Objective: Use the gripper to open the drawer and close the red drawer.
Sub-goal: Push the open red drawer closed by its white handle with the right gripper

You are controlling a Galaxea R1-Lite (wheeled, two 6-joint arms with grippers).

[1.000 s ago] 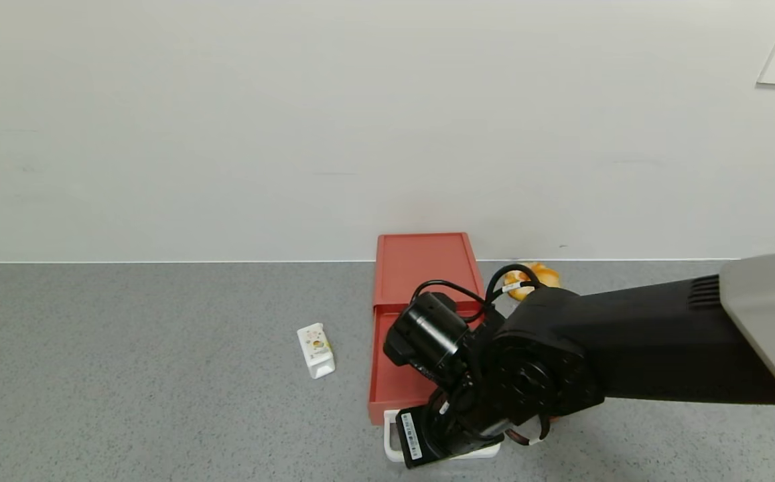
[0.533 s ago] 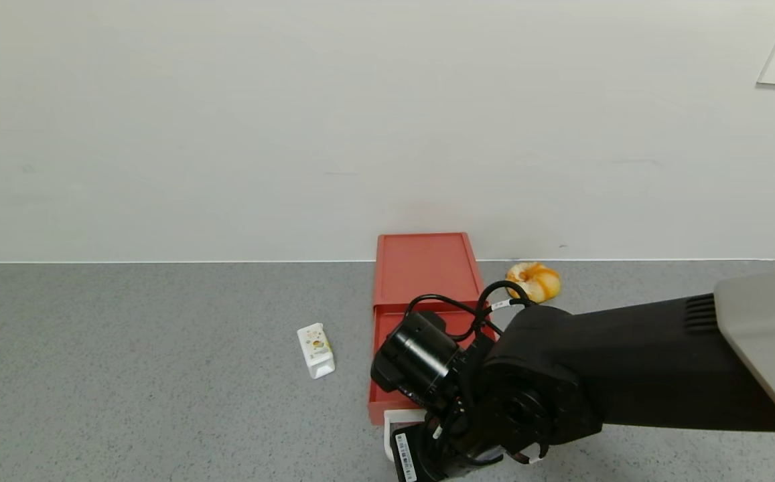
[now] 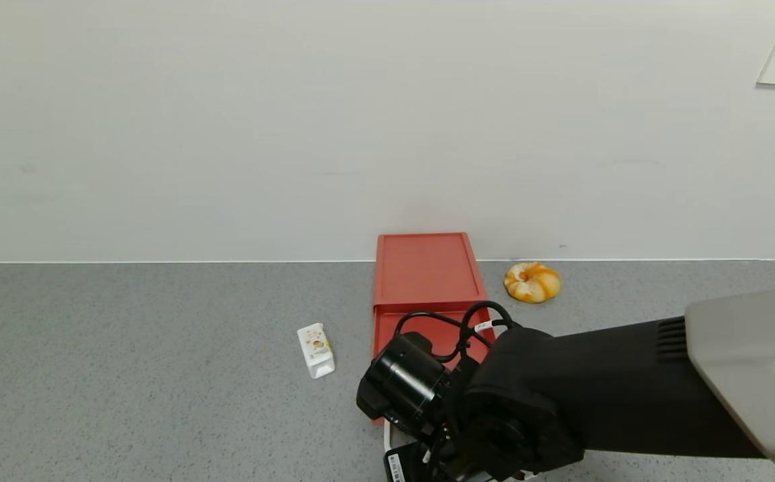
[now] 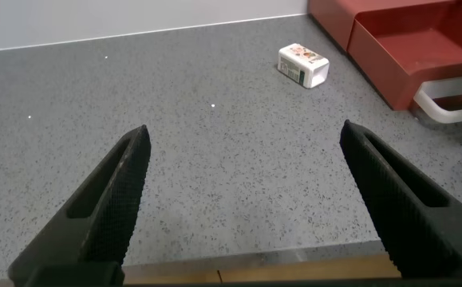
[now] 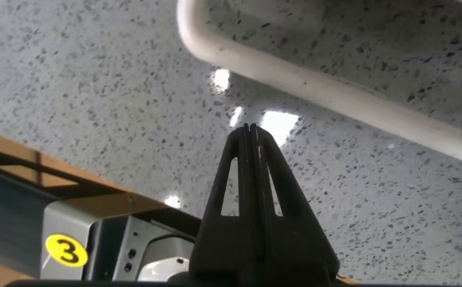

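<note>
The brick-red drawer (image 3: 426, 268) lies on the grey table with its tray (image 3: 390, 331) slid out toward me. It also shows in the left wrist view (image 4: 406, 40). Its white loop handle (image 5: 310, 80) is at the tray's front. My right arm (image 3: 528, 402) covers the tray's front and the handle in the head view. My right gripper (image 5: 249, 131) is shut and empty, pointing down at the table just on my side of the handle bar. My left gripper (image 4: 244, 135) is open and empty, well above the table's near edge, left of the drawer.
A small white carton (image 3: 315, 350) lies left of the tray, also in the left wrist view (image 4: 304, 65). An orange-glazed donut (image 3: 532, 282) lies right of the drawer by the wall. The table's wooden front edge (image 4: 238, 267) is well below the left gripper.
My right arm has drawn back toward me and lower in view, uncovering the donut and more of the tray. The drawer looks unmoved.
</note>
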